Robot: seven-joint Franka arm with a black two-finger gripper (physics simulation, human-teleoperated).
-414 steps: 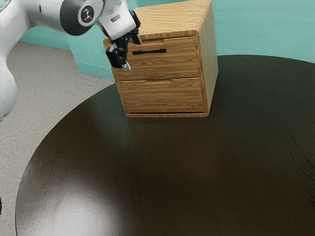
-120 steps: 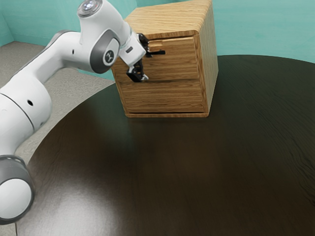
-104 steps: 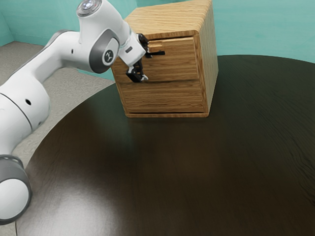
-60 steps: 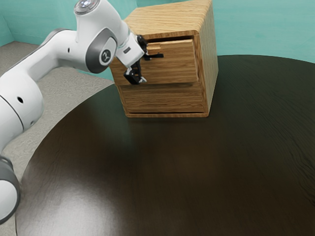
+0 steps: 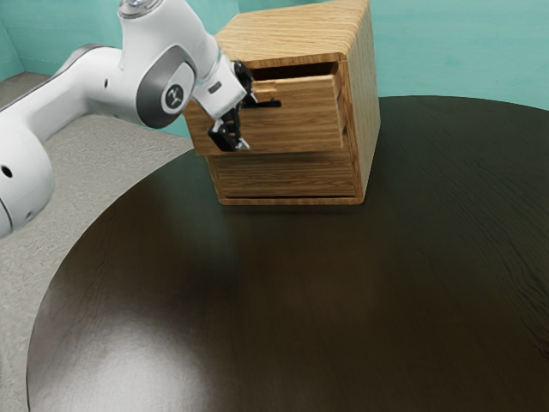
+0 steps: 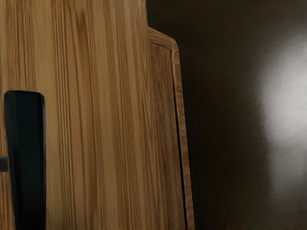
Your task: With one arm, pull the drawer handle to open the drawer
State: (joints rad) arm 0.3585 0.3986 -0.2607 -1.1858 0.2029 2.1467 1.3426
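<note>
A wooden cabinet (image 5: 343,34) with two drawers stands at the back of the dark round table (image 5: 343,292). Its top drawer (image 5: 300,116) is pulled partway out, leaving a dark gap under the cabinet top. The black bar handle (image 5: 266,104) runs across the drawer front, and my gripper (image 5: 240,114) is at the handle's end toward the exterior view's left. The fingers stand apart, one above and one below the bar, so the gripper is open. In the wrist view the handle (image 6: 24,158) stands off the drawer front (image 6: 96,120) on a post.
The lower drawer (image 5: 287,176) stays flush in the cabinet, and its front (image 6: 165,134) sits behind the top one in the wrist view. Bare table lies in front of the cabinet. Grey floor (image 5: 103,163) and a teal wall (image 5: 463,43) lie beyond.
The top drawer has slid out of the cabinet toward the exterior view's left. My hand has moved back the same way with the handle between its fingers.
</note>
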